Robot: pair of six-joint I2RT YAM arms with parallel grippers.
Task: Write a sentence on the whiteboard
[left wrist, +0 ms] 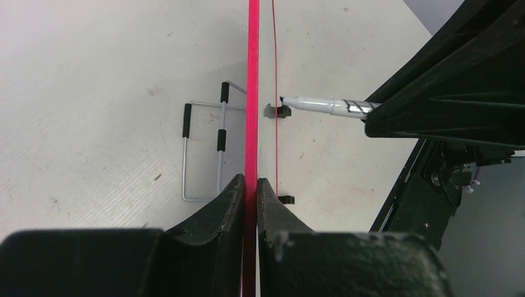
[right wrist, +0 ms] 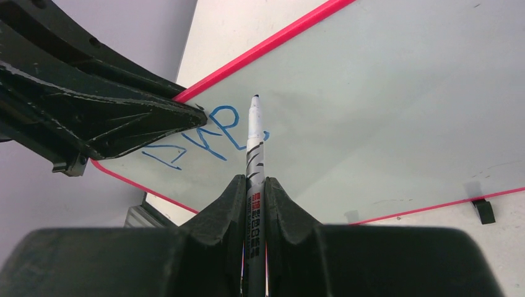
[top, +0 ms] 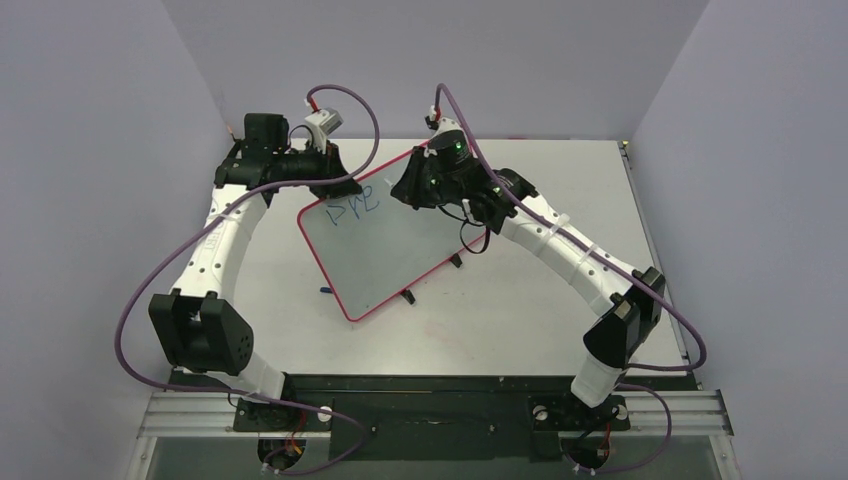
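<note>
Top external view: the whiteboard [top: 385,255] sits askew in the middle of the table [top: 600,170], its red rim turned so that one corner points toward the arms. The sentence [top: 357,208] so far is one short row of a few wobbly blue letters near the board's far left corner; I cannot read them with any certainty.

The left hand [left wrist: 251,185] is pinched tight on the red rim at that far left edge, one finger on each side of it. Beside the rim, in the left wrist view, a thin wire stand [left wrist: 204,148] stands behind the board, and two small black clips [left wrist: 277,111] show along the board's edge.

The right hand [right wrist: 254,185] is clamped on a marker [right wrist: 254,142], held lengthwise between the fingers with its tip pointing at the board just beside the last blue letter. Whether the tip touches the surface I cannot tell.
</note>
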